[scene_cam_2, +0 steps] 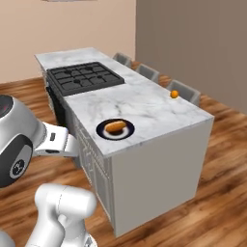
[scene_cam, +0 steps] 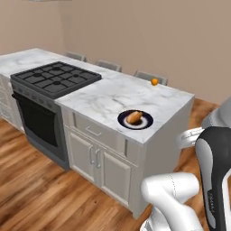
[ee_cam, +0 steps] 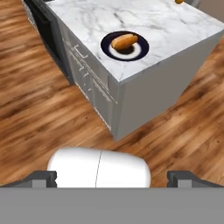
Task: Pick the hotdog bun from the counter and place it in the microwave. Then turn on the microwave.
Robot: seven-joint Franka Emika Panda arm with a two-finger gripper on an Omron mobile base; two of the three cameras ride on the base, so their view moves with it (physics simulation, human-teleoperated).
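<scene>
hand view shows the hotdog bun lying on a dark plate near the corner of the white marble counter, a small orange fruit at the far edge, and the fingers spread wide, holding nothing.

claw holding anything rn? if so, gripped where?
Nothing held. The claw is open over the floor; the hotdog bun lies on its dark plate on the counter.
</scene>
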